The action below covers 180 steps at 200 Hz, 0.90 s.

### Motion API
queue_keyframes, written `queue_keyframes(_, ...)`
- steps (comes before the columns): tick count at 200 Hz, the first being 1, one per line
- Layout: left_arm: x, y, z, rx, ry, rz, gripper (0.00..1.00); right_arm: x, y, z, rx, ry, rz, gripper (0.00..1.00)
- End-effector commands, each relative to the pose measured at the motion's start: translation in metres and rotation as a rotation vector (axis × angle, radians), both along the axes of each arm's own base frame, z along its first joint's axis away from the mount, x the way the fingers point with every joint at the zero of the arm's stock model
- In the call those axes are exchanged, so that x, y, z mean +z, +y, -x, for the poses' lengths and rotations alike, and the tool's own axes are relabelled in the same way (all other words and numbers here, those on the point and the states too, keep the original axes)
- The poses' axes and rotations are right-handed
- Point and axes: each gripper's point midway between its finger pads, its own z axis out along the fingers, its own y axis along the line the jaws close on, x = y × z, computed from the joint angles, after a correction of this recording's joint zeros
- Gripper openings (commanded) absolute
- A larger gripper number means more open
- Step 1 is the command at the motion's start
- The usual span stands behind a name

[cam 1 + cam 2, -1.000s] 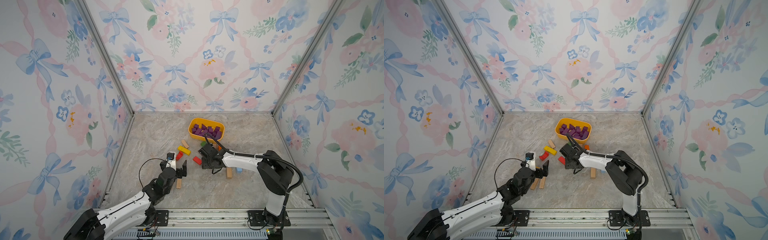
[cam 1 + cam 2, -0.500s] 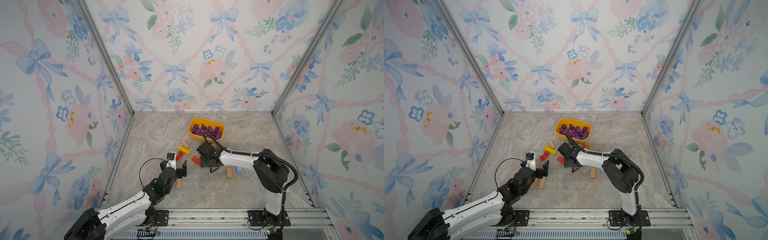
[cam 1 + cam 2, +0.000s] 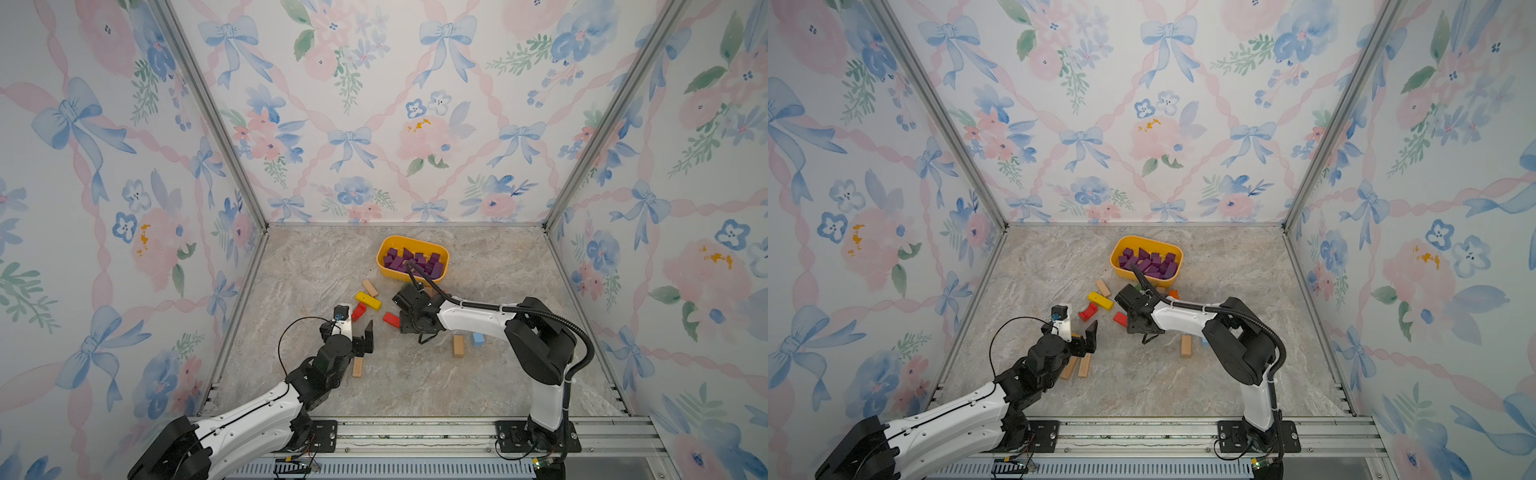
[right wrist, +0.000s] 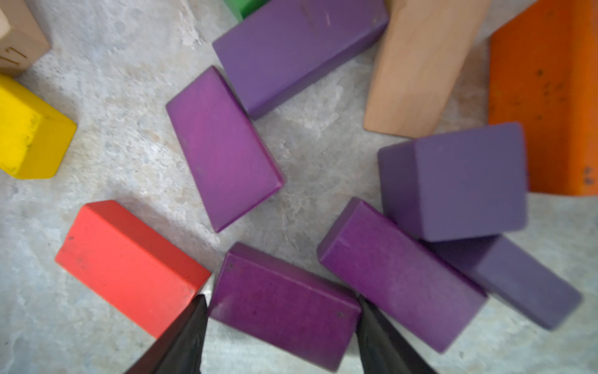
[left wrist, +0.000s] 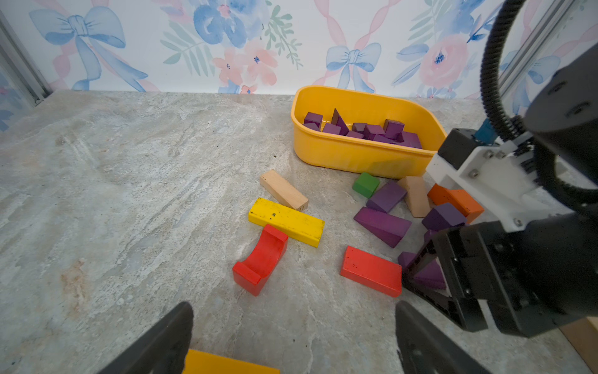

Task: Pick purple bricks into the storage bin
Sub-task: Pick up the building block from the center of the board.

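Marbled grey table [image 3: 415, 374] sits between flowered walls [image 3: 124, 166]. Toward its back, the yellow storage bin [image 5: 356, 155] holds a heap of purple bricks [image 5: 372, 131]. Left gripper [image 5: 294, 311] hovers spread wide, empty. Right gripper [image 4: 280, 299] flanks one purple brick [image 4: 284, 323] lying flat among loose bricks [image 4: 223, 145]; whether it pinches cannot be told.

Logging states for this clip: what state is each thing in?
storage bin, upright, partly filled with purple bricks.
loose purple bricks, lying on the table outside the bin.
left end effector, open, empty.
right end effector, jaws flanking a purple brick that lies on the table; grip unclear.
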Motion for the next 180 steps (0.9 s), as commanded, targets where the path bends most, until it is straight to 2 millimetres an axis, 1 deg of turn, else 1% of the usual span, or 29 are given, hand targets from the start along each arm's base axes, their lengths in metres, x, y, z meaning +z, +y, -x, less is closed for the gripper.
queue_keyframes(1,0.004,0.002,-0.001,0.015,-0.017,0.016,0.98,-0.014,-0.007,-0.004,-0.029,0.01,0.063,0.7)
queue_keyframes(39,0.004,0.002,0.0,0.015,-0.018,0.017,0.98,-0.019,-0.013,-0.006,-0.028,0.006,0.123,0.67)
queue_keyframes(69,0.005,0.002,0.0,0.013,-0.023,0.024,0.98,-0.026,-0.013,-0.008,-0.024,0.018,0.145,0.65)
queue_keyframes(80,0.005,0.002,0.0,0.014,-0.023,0.025,0.98,-0.028,-0.013,-0.008,-0.022,0.021,0.154,0.62)
queue_keyframes(102,0.005,0.002,0.0,0.015,-0.022,0.025,0.98,-0.029,-0.012,-0.008,-0.023,0.016,0.147,0.61)
queue_keyframes(138,0.004,0.002,0.0,0.013,-0.017,0.023,0.98,-0.016,-0.008,-0.009,-0.02,-0.011,0.115,0.58)
queue_keyframes(180,0.003,0.003,0.0,0.02,-0.015,0.019,0.98,0.012,0.001,-0.007,-0.013,-0.062,0.031,0.58)
